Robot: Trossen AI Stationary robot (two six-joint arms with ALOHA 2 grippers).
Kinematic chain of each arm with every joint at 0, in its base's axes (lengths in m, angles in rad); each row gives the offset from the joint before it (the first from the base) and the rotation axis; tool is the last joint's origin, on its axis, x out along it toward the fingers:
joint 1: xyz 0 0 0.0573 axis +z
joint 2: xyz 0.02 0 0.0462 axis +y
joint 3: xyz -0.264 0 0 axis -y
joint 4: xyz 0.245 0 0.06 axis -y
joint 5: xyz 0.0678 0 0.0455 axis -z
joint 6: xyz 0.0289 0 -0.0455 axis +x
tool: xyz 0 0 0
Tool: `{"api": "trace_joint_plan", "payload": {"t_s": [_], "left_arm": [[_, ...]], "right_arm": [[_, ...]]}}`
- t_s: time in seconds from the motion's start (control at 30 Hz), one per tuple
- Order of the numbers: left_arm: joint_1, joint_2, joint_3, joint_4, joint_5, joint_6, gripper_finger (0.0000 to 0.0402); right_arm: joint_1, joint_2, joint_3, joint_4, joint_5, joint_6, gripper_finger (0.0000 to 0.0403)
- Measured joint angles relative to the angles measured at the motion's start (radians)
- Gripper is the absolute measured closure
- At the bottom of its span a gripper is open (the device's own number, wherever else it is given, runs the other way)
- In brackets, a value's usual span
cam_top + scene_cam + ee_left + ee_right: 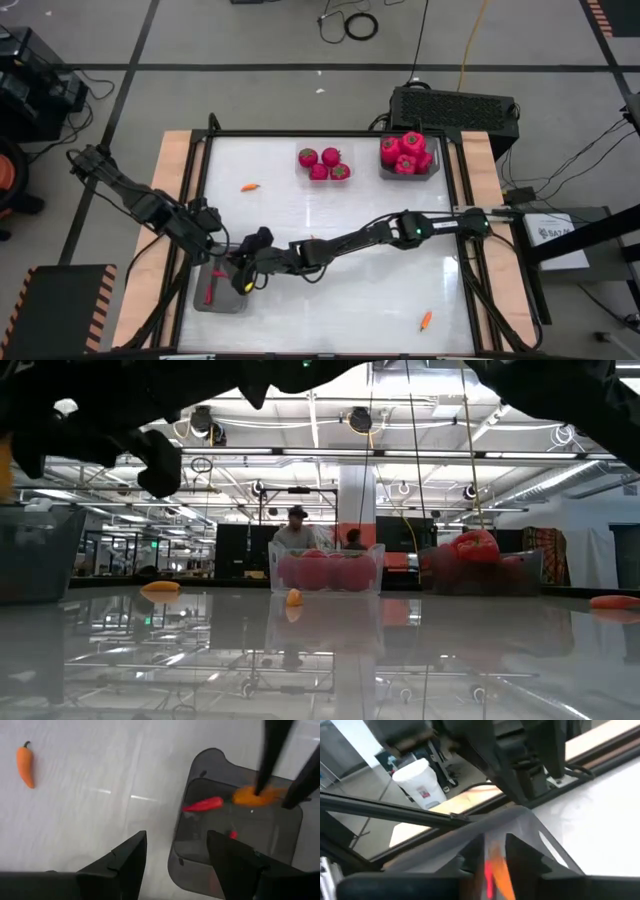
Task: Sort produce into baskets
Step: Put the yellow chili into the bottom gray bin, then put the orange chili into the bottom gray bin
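A grey basket (218, 292) stands at the table's near left, with a red pepper (202, 804) lying in it. My right gripper (246, 281) reaches across the table over the basket and is shut on an orange pepper (256, 796). My left gripper (175, 865) is open and empty, just beyond the basket's far end, its fingers standing above the basket's wall. A second grey basket (408, 158) at the far right is heaped with red bell peppers. Tomatoes sit at the far middle. My right gripper pinches the orange pepper (496, 865) between its two fingers, which slant down from the table's right side. The pepper is held above the basket near its right wall. It does not rest on the basket's floor.
Loose orange peppers lie on the table at the far left (250, 187) and near right (426, 320). A small orange piece (293, 597) lies mid-table. In the low view the far-middle tomatoes (325, 570) seem to stand inside clear walls. A black box (455, 105) stands behind the table.
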Motion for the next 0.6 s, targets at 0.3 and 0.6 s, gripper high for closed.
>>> {"api": "trace_joint_plan", "payload": {"t_s": [0.3,0.6], "left_arm": [[0.0,-0.013,0.0,0.002,-0.016,0.019,0.0187],[0.0,-0.014,0.0,0.036,-0.054,0.027,0.0187]], "right_arm": [[0.001,-0.013,-0.001,-0.103,-0.003,0.05,0.0246],[-0.026,-0.21,0.0,-0.582,-0.006,0.138,0.0217]]}}
